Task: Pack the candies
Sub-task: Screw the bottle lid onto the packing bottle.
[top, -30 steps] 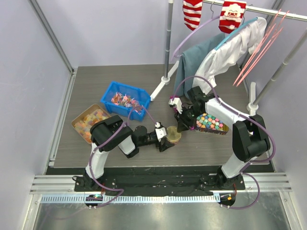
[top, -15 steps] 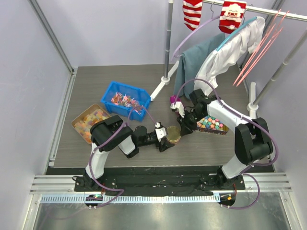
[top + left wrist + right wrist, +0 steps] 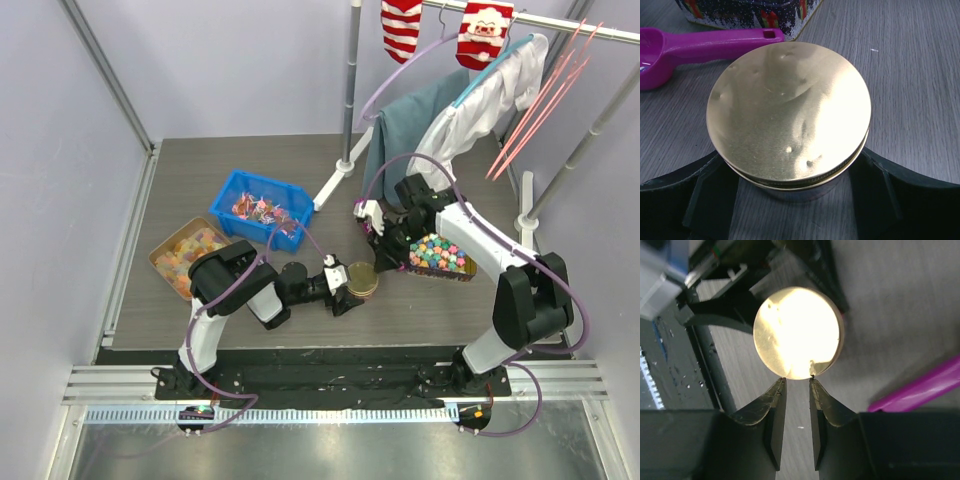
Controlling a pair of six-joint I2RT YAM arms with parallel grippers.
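Left wrist: our left gripper (image 3: 790,190) pinches a dented gold-lidded jar (image 3: 788,110). Our right gripper (image 3: 797,382) hovers barely parted; magenta scoop (image 3: 715,42) beside.

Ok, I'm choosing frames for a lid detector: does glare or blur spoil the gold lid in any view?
Right wrist: gold lid blown out near white, surface detail lost. Left wrist: milder sheen, dents readable, jar beneath in shadow. Top external: lid small, evenly lit, no glare.

Purple scoop (image 3: 715,45) beside decorated tin (image 3: 740,10); gummy tray (image 3: 155,257) far left; striped socks (image 3: 402,28) hanging overhead.
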